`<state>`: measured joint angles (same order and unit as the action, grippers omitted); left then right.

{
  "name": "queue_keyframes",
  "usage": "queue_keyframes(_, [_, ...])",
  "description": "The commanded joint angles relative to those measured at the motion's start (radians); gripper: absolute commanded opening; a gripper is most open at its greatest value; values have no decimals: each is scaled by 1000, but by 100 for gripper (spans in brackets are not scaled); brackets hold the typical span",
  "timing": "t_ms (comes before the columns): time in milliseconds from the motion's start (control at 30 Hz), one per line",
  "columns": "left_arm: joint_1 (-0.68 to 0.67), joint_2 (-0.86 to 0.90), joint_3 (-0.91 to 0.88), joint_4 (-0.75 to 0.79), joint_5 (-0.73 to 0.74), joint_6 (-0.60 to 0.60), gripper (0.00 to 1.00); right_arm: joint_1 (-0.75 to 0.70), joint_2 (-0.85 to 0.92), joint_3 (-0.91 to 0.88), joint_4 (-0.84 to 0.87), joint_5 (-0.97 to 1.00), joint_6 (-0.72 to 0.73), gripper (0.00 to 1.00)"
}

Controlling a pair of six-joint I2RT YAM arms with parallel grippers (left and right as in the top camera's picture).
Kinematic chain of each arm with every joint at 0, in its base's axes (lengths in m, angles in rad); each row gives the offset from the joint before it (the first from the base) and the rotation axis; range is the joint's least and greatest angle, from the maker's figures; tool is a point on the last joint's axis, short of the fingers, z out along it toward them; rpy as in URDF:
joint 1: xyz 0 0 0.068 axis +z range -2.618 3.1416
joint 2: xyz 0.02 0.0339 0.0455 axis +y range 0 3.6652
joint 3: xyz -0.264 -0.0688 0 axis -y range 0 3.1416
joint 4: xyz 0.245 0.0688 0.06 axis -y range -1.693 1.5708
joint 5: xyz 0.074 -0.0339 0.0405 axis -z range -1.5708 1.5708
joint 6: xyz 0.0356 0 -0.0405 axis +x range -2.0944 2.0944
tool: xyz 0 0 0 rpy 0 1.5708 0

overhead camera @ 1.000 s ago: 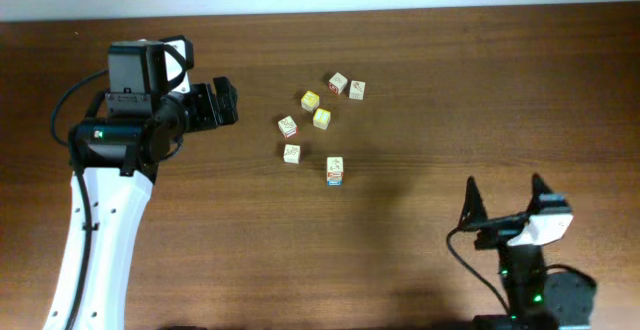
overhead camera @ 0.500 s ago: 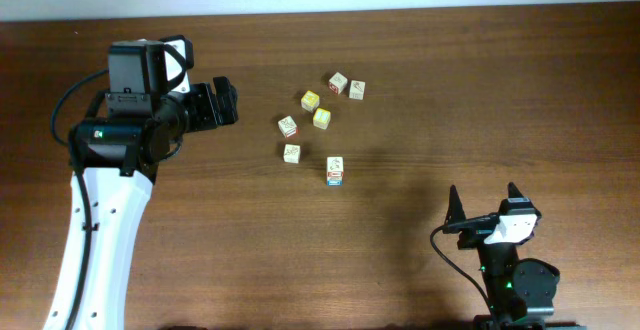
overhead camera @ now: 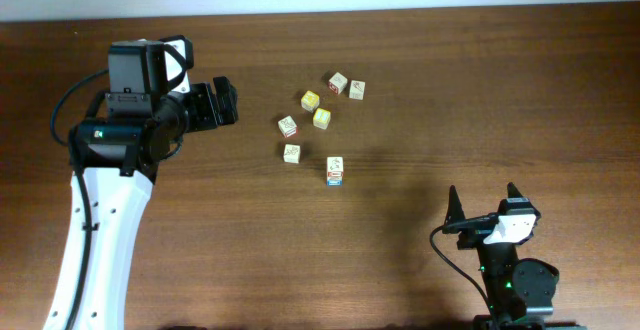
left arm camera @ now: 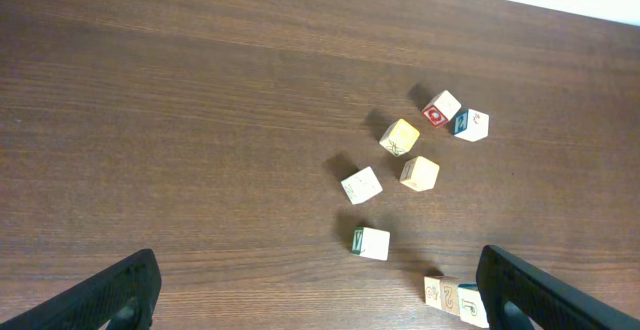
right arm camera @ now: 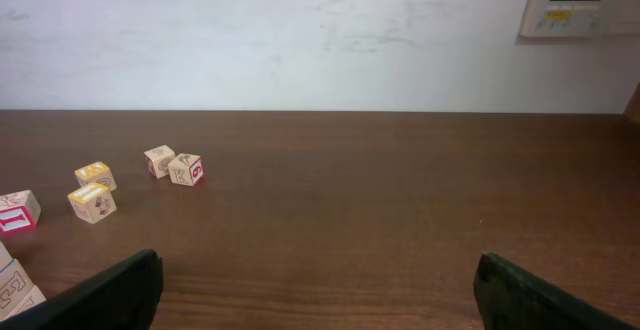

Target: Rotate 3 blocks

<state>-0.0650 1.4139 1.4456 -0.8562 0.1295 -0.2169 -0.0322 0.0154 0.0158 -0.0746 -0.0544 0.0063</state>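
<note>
Near the tabletop's [overhead camera: 500, 90] front edge, toward its right corner, my right gripper [overhead camera: 483, 196] has slid a little leftward over the last second and then settled. Its jaws are spread wide with nothing between them. The left gripper [overhead camera: 228, 102] has not moved. It hangs toward the left edge, also fully spread and empty, aimed at the blocks. None of the cubes has shifted, so I judge that no rotation is under way and all three turns may still be ahead.

The blocks lie loosely scattered mid-tabletop, closer to the rear edge. The red-marked block [overhead camera: 338, 83] is the rearmost. The plainer cream block [overhead camera: 291, 153] sits apart on the cluster's left side. The blue-sided block [overhead camera: 335, 178] is nearest the front edge, touching another cream cube. Two yellow-topped cubes [overhead camera: 310, 100] sit between them.

All are small, sharp-edged wooden cubes in pale unvarnished cream with printed pictures on their faces. The tabletop is dark brown wood-grain with a dull sheen, flat and smooth. I expect the cubes will slide easily if nudged.
</note>
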Motion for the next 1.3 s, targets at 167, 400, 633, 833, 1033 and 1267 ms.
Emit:
queue_keyframes(167, [2, -38, -5, -3, -86, 20, 99, -8, -12, -10, 3, -2, -2, 98])
queue_keyframes(400, [3, -416, -492, 472, 6, 388, 99, -8, -12, -10, 3, -2, -2, 99])
queue_keyframes(633, [3, -924, -1018, 737, 3, 631, 99, -8, -12, -10, 3, -2, -2, 98])
queue_keyframes(833, [4, -1262, -1283, 753, -51, 660, 99, -8, -12, -10, 3, -2, -2, 99])
queue_keyframes(1033, [31, -1409, -1421, 788, -75, 634, 99, -8, -12, -10, 3, -2, -2, 98])
queue_keyframes(1267, [35, -1409, -1437, 778, -82, 634, 99, -8, -12, -10, 3, -2, -2, 98])
